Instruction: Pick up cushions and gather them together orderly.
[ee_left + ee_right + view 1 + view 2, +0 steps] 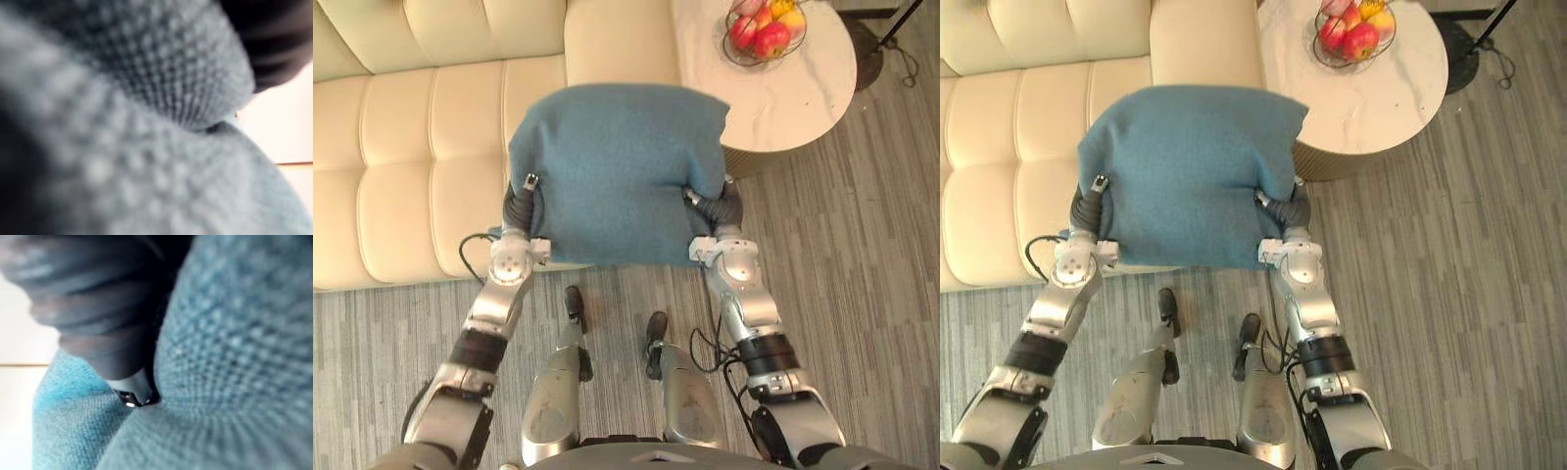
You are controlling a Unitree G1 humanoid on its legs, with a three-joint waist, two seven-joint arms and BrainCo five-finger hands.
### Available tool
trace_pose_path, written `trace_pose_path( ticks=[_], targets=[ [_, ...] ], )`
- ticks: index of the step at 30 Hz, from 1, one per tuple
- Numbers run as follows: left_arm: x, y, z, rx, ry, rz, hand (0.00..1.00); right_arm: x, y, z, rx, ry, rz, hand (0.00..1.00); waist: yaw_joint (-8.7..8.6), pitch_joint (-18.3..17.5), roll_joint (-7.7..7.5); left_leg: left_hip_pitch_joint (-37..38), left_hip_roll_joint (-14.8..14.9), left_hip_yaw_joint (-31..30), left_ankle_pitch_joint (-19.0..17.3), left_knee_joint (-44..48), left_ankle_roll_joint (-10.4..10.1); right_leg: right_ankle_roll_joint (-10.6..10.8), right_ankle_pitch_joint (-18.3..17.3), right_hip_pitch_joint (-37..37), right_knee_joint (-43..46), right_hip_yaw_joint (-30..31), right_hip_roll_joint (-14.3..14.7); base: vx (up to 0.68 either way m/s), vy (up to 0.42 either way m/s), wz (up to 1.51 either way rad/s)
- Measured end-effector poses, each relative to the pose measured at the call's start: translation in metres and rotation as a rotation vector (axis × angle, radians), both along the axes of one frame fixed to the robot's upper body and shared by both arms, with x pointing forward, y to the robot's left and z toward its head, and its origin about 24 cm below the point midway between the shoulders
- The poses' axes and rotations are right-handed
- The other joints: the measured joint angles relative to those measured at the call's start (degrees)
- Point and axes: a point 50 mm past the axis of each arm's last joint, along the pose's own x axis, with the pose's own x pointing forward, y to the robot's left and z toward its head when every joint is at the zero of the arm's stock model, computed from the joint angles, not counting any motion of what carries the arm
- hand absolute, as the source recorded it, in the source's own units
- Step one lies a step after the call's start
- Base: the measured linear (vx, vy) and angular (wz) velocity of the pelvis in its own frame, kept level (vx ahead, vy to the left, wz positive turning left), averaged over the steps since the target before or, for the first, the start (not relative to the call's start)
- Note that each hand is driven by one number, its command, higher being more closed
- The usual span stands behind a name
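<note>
Left eye view: the cream sofa (pixel 401 147) takes the whole upper left of the frame, with grey plank floor (pixel 862 255) running across the bottom and up the right side. Dead centre sits the big one, the blue cushion (pixel 617 166). It is face-up to the camera, its upper edge over the sofa's right-hand seat and its lower edge hanging past the sofa front above the floor. Whether it clears the seat or brushes it, I cannot tell. It is close to square, a touch wider than deep, so its long axis runs left to right across the frame, straight from one arm to the other. The round marble side table (pixel 783 98) fills the upper right, just beside the cushion's right corner. The left hand (pixel 519 204) is tucked in at the cushion's lower left edge and the right hand (pixel 722 204) at its lower right edge. Both are equally near, with the cushion spanning the gap between them. The wrist views show knitted blue cloth pressed right up against each dark ribbed cover, and the cloth buries the rest, so I cannot tell whether either hand is spread or clamped. Smallest of all, a wire fruit bowl (pixel 762 29) sits on the table top. Any carry to the left looks open, but swinging right risks that table.
</note>
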Motion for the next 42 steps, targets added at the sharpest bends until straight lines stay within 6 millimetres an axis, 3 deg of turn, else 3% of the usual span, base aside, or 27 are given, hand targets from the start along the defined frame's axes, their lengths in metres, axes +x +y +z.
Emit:
trace_pose_path(
  ticks=[3, 7, 17, 25, 28, 30, 31, 32, 34, 35, 36, 38, 39, 40, 42],
  targets=[
    [-0.019, 0.001, -0.009, -0.061, 0.010, -0.004, 1.00, -0.014, -0.001, -0.011, 0.011, 0.024, 0.016, 1.00, -0.43, -1.4, -0.04, 1.5, -0.1, -1.3, 0.0, 0.0, 0.0, 0.0, 0.0, 2.3, -0.9, -0.9, 0.3, 0.07, -0.034, 0.12],
    [-0.051, 0.006, -0.030, -0.113, 0.062, 0.026, 1.00, -0.036, 0.003, -0.030, 0.032, 0.070, 0.044, 1.00, -0.25, -7.3, 0.47, 3.8, 0.1, -2.7, -0.2, 0.0, -0.2, 0.0, 0.0, 5.5, -2.9, -1.3, 0.8, 0.02, -0.039, 0.04],
    [-0.096, 0.014, -0.060, -0.189, 0.163, 0.096, 1.00, -0.060, 0.011, -0.055, 0.015, 0.149, 0.081, 1.00, 0.95, -15.4, 2.28, 7.8, 1.2, -3.1, -2.8, -0.4, -0.3, 0.0, 0.8, 11.0, -6.4, -1.5, 2.3, -0.01, -0.005, 0.00],
    [-0.114, 0.017, -0.069, -0.207, 0.210, 0.123, 1.00, -0.073, 0.016, -0.071, 0.011, 0.213, 0.088, 1.00, 2.02, -17.3, 2.66, 9.8, 0.9, -6.8, -2.3, -0.2, -0.4, 0.0, 1.2, 15.5, -6.8, -4.7, 2.9, 0.02, -0.019, 0.21],
    [-0.113, 0.019, -0.069, -0.206, 0.206, 0.122, 1.00, -0.073, 0.017, -0.073, 0.010, 0.219, 0.091, 1.00, 3.56, -17.2, 2.79, 7.2, 0.6, -12.5, -0.2, 0.1, -1.3, -0.6, -2.0, 13.6, -1.1, -9.9, 2.2, -0.04, -0.085, 0.86],
    [-0.113, 0.020, -0.069, -0.207, 0.207, 0.126, 1.00, -0.073, 0.018, -0.073, 0.010, 0.221, 0.095, 1.00, 4.41, -16.9, 3.19, 6.0, 0.3, -14.0, -0.8, 0.0, -1.1, -0.8, -3.7, 13.1, 1.4, -12.8, 2.0, -0.10, -0.097, 0.99],
    [-0.113, 0.020, -0.070, -0.209, 0.211, 0.132, 1.00, -0.073, 0.018, -0.075, 0.009, 0.226, 0.097, 1.00, 4.76, -16.9, 2.92, 5.0, -0.1, -12.6, -5.8, 0.1, -1.6, -0.9, -4.2, 13.4, 1.6, -15.8, 0.7, -0.12, -0.046, 1.31],
    [-0.114, 0.020, -0.070, -0.208, 0.211, 0.137, 1.00, -0.072, 0.018, -0.075, 0.006, 0.228, 0.099, 1.00, 5.22, -16.4, 1.32, 4.0, -0.4, -9.2, -8.0, 0.9, -0.2, -1.8, -4.4, 13.3, 0.7, -17.9, -1.8, -0.09, 0.018, 1.15],
    [-0.112, 0.020, -0.069, -0.215, 0.205, 0.144, 1.00, -0.063, 0.020, -0.073, -0.001, 0.222, 0.104, 1.00, 5.58, -16.2, 1.12, 1.5, 0.1, -2.0, -9.7, 8.0, 2.9, -1.9, -3.2, 13.4, 0.0, -20.7, -4.5, -0.07, 0.038, 0.84],
    [-0.110, 0.019, -0.068, -0.226, 0.198, 0.140, 1.00, -0.062, 0.019, -0.071, -0.008, 0.216, 0.104, 1.00, 5.15, -16.1, 0.92, 1.3, 1.5, 1.7, -10.7, 10.5, 3.4, -1.5, -2.6, 13.6, -0.1, -22.6, -5.5, -0.04, 0.073, 1.07],
    [-0.108, 0.017, -0.066, -0.233, 0.188, 0.137, 1.00, -0.057, 0.018, -0.069, -0.022, 0.206, 0.105, 1.00, 4.18, -16.5, 1.54, 1.7, 4.2, 7.0, -11.8, 12.0, 2.3, -0.5, -1.4, 13.6, -0.2, -25.1, -6.6, 0.00, 0.139, 0.97],
    [-0.099, 0.010, -0.061, -0.243, 0.164, 0.113, 1.00, -0.050, 0.012, -0.064, -0.044, 0.189, 0.083, 1.00, 3.45, -16.9, 2.23, 2.9, 7.3, 12.8, -12.2, 11.6, 1.3, 0.5, 0.0, 13.6, -0.6, -27.1, -7.5, 0.04, 0.200, 0.89],
    [-0.091, 0.005, -0.058, -0.258, 0.148, 0.090, 1.00, -0.048, 0.005, -0.061, -0.051, 0.179, 0.058, 1.00, 2.88, -17.2, 2.75, 4.6, 7.5, 16.6, -7.8, 9.2, -0.7, 1.9, 1.7, 14.5, -1.5, -27.9, -8.5, 0.07, 0.237, 0.82],
    [-0.087, 0.002, -0.058, -0.261, 0.148, 0.075, 1.00, -0.047, 0.005, -0.060, -0.047, 0.177, 0.050, 1.00, 2.89, -16.9, 1.72, 5.3, 5.5, 16.6, -6.5, 7.9, 2.0, 2.7, 3.2, 15.4, -2.8, -27.4, -9.5, 0.07, 0.263, 0.61],
    [-0.086, 0.006, -0.059, -0.237, 0.153, 0.073, 1.00, -0.047, 0.008, -0.060, -0.029, 0.176, 0.047, 1.00, 2.81, -16.9, -0.25, 5.3, 3.1, 16.6, -7.6, 7.9, 3.6, 3.0, 5.1, 16.4, -5.2, -26.7, -11.0, 0.06, 0.326, 0.32]
  ],
)
